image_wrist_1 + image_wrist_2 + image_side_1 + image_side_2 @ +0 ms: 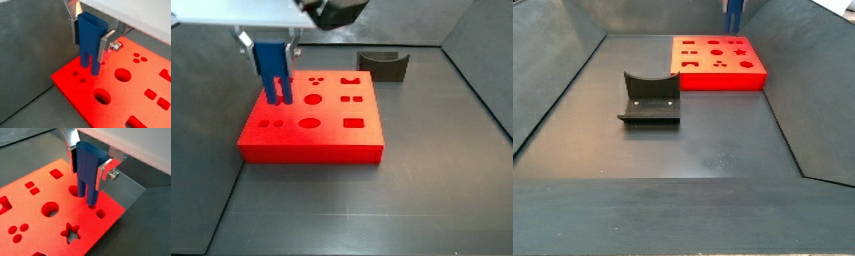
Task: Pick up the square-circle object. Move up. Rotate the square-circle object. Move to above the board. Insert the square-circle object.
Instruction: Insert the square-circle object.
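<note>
Above board (pixel 311 140), tool (pixel 90 39); fingertips hidden

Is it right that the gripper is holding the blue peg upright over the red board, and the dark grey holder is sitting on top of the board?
Not quite. The gripper does hold the square-circle object upright over the board, but the dark grey holder sits on the floor, apart from the board, as both side views show.
</note>
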Motion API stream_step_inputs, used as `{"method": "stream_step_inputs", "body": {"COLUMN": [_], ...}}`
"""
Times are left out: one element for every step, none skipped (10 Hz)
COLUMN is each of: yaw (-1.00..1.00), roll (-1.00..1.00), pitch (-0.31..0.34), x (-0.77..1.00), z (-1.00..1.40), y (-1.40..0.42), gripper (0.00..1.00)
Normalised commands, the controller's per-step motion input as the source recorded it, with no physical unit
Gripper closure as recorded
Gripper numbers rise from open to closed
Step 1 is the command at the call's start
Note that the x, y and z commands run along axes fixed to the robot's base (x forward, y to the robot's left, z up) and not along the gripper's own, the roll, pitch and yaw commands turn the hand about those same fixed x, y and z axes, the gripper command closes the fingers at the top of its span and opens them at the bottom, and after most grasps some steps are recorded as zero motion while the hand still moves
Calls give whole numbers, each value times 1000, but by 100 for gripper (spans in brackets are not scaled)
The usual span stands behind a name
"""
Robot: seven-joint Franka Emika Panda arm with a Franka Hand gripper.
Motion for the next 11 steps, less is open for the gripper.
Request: {"method": "stream_step_inputs", "body": {"yaw": [211, 266, 260, 191, 109, 34, 0, 0, 0, 0, 0], "roll": [0, 0, 16, 0, 0, -13, -23, -26, -40, -47, -40], "pitch": [-39, -74, -96, -56, -17, 0, 0, 0, 0, 0, 0], "x": [-169, -291, -294, -191, -69, 0, 0, 0, 0, 0, 0], "z": [-357, -394, -323, -271, -237, -200, -189, -180, -186, -200, -234], "y": [-94, -169, -169, -66, -9, 0, 0, 0, 0, 0, 0], "gripper": [100, 100, 100, 100, 100, 100, 100, 100, 100, 100, 100]}}
